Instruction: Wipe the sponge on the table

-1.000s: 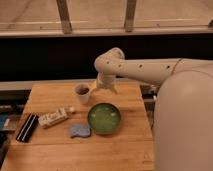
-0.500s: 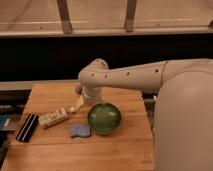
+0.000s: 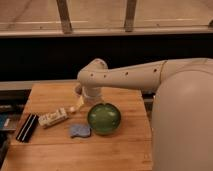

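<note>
Now over the table [image 3: 125, 152], the white arm [image 3: 130, 75] hangs low.
Green bowl [image 3: 104, 119] sits mid-table; black ribbed bar [image 3: 27, 127] lies at the left edge, white box [image 3: 53, 117] just right of it. The sponge [image 3: 80, 131] rests flat on the wood, right beside the bowl's left rim, in front of the box. Gripper [image 3: 79, 104] hangs just behind the box's right end, jaws spread, gripping nothing, clear of the sponge.
</note>
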### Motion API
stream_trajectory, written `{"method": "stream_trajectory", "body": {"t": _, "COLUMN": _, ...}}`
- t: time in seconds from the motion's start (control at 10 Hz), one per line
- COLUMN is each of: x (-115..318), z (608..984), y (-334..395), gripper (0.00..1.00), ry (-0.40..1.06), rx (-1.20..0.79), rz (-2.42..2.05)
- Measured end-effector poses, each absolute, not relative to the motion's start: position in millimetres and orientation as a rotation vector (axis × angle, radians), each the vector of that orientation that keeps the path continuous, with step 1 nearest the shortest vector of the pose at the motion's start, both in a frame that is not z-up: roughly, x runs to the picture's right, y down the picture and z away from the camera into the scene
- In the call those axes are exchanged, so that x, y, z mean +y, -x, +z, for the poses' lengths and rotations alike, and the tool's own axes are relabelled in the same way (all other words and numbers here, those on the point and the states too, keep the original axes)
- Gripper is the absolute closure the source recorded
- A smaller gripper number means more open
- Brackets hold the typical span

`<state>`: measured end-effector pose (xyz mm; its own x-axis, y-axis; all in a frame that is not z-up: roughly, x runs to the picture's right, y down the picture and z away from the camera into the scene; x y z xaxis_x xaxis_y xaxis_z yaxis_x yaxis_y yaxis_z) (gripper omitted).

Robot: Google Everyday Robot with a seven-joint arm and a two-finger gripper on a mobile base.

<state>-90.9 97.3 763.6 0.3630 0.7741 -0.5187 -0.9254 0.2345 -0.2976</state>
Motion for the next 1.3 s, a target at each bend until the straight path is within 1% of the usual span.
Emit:
{"method": "stream_trajectory", "body": {"t": 0.4, "x": 138, "z": 761, "y": 160, "gripper": 0.2, "ry": 0.635, "rx": 0.35, "rz": 1.025}}
{"method": "stream_trajectory", "body": {"t": 0.6, "x": 151, "z": 760, "y": 179, "gripper": 0.2, "ry": 0.639, "rx": 0.365, "rz": 0.974}}
{"method": "stream_trajectory", "body": {"t": 0.8, "x": 176, "z": 762, "y": 203, "gripper": 0.2, "ry": 0.641, "rx": 0.395, "rz": 0.974}}
{"method": "stream_trajectory", "body": {"t": 1.0, "x": 191, "z": 766, "y": 213, "gripper": 0.2, "ry": 0.645, "rx": 0.41, "rz": 0.995}}
{"method": "stream_trajectory", "body": {"t": 1.3, "x": 195, "z": 768, "y": 216, "gripper": 0.2, "ry": 0.645, "rx": 0.415, "rz": 1.002}}
